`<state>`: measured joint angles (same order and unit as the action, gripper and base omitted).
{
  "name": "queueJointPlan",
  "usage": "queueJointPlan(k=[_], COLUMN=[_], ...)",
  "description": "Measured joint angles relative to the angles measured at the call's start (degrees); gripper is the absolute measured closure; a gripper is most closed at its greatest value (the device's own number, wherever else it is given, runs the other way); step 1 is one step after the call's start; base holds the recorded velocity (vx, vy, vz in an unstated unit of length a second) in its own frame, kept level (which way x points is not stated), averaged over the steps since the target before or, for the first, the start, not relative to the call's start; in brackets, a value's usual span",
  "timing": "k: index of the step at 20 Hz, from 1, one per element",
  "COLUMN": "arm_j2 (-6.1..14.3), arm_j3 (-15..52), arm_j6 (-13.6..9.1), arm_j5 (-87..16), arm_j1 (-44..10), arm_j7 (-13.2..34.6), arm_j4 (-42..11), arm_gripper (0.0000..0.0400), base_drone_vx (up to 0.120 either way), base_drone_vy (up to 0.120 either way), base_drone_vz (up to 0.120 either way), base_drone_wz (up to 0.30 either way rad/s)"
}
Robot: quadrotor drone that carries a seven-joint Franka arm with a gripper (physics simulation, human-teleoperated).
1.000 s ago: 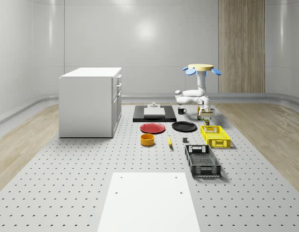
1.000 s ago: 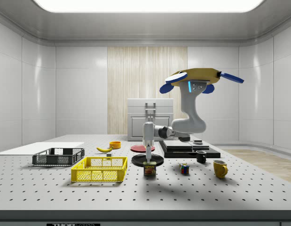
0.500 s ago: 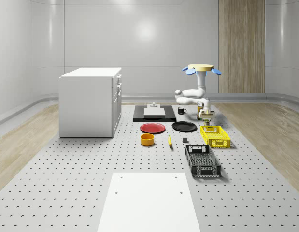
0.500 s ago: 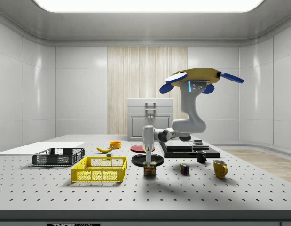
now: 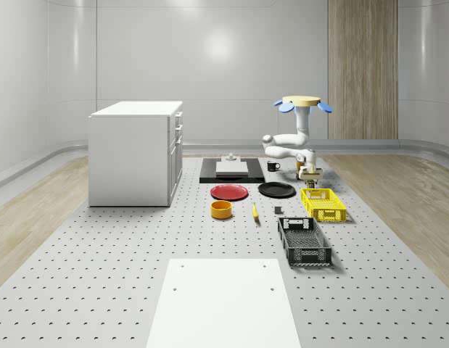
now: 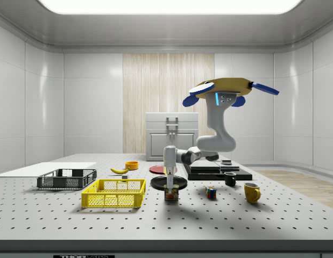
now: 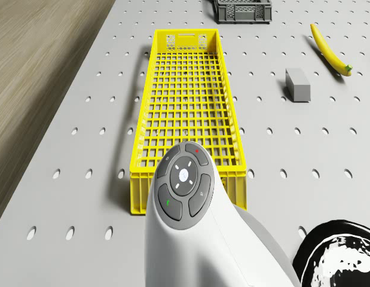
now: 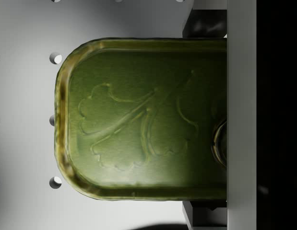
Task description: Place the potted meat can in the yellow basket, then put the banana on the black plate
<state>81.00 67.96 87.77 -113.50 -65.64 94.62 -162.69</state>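
Two baskets sit right of centre in the whole-scene view, the yellow basket behind the black basket, both holding nothing; the drone hovers behind them, beside the black plate; one banana lies mid-frame. Side view: the gripper is clamped on the potted meat can, just right of the yellow basket; two mugs stand at right. Drone view: one grey block near the banana, upper right. Wrist view: the can's green lid fills the centre, a finger against its edge.
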Motion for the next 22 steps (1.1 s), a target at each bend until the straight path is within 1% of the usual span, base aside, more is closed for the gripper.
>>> queueJointPlan(k=[7,8,10,13,19,22], arm_j2=[0.7,0.8,0.9,1.0,1.2,1.1], arm_j3=[-0.7,-0.7,-0.8,-0.8,-0.9,0.0], arm_j6=[0.6,0.7,0.8,1.0,1.0,0.5], arm_j5=[-0.4,-0.5,-0.5,-0.5,-0.7,0.1], arm_j1=[0.5,0.6,0.6,0.7,0.7,0.8], arm_j7=[0.0,0.0,0.0,0.0,-0.6,-0.6], arm_j4=[-0.5,-0.5,-0.6,-0.7,-0.8,-1.1], arm_gripper=[0.0000,0.0033,0.0079,0.0116,0.0116,0.0115], base_drone_vx=[0.000,0.000,0.000,0.000,0.000,0.000], base_drone_vy=[0.000,0.000,0.000,0.000,0.000,0.000], base_drone_vz=[0.000,0.000,0.000,0.000,0.000,0.000], base_drone_wz=[0.000,0.000,0.000,0.000,0.000,0.000])
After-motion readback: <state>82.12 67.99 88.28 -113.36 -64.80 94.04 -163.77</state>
